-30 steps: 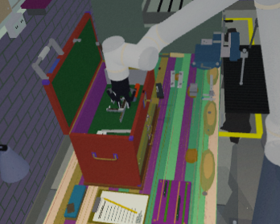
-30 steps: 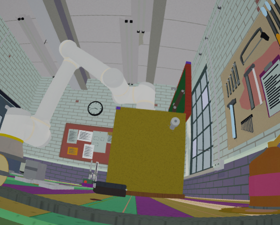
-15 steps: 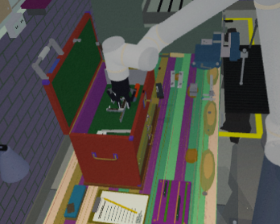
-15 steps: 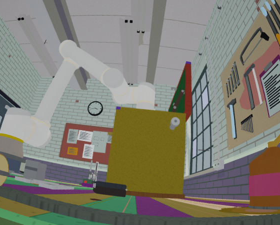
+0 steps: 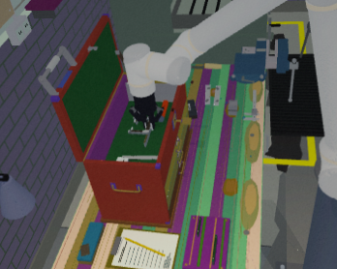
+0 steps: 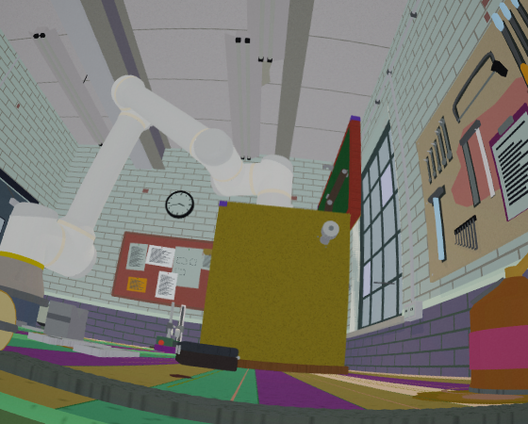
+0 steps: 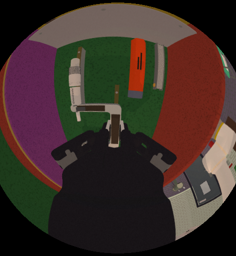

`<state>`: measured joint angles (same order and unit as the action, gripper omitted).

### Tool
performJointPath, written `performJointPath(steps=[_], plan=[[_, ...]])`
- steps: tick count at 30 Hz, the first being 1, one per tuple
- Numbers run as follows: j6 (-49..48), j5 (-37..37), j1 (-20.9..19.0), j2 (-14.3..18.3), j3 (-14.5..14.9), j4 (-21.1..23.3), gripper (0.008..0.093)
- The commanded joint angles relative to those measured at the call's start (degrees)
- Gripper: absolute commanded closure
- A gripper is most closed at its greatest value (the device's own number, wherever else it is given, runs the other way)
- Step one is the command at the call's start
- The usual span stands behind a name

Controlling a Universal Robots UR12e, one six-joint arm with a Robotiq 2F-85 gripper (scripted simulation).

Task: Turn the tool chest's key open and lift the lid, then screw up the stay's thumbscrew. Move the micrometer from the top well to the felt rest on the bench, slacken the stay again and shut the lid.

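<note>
My gripper [image 7: 115, 136] [image 5: 145, 122] reaches down into the open red tool chest [image 5: 127, 145]. The lid [image 5: 88, 84] stands raised, green felt inside. The micrometer [image 7: 89, 100] [image 5: 140, 131] lies in the top well on green felt. Its thimble points away from me at the left. Its frame's near leg runs between my fingers. The stay's thumbscrew [image 6: 329, 231] sits on the chest's ochre end wall. From the second side camera the chest hides my gripper. My fingers are closed on the micrometer's frame.
The chest's red wall [image 7: 190, 100] rises close on my right and the purple-lined wall [image 7: 32, 100] on my left. An orange tool [image 7: 136, 67] and a grey file [image 7: 159, 66] lie in the well beyond the micrometer. A clipboard [image 5: 144, 249] lies on the bench.
</note>
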<state>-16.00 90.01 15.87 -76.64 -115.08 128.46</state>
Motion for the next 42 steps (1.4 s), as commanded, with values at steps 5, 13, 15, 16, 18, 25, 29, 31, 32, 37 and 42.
performJointPath(steps=[5,13,15,16,18,25,29,31,32,37,42], plan=[[0.0,-0.01,0.0,0.02,0.02,0.05,0.0934],[0.0,-0.02,0.01,0.04,0.01,0.07,0.0934],[0.0,-0.02,0.01,0.02,0.02,0.03,0.0934],[0.0,-0.02,0.01,-0.02,0.05,-0.03,0.0934],[0.0,-0.02,0.0,-0.17,0.15,-0.27,0.0934],[0.0,-0.01,0.0,-1.59,1.24,-2.62,0.0934],[0.0,0.0,0.0,-2.89,2.35,-4.97,0.0934],[0.0,0.0,0.0,-3.58,3.01,-6.32,0.0934],[0.0,0.0,0.0,-3.93,3.36,-7.02,0.0934],[0.0,0.0,0.0,-5.54,5.21,-10.49,0.0934],[0.0,0.0,0.0,-6.73,6.87,-13.38,0.0934]])
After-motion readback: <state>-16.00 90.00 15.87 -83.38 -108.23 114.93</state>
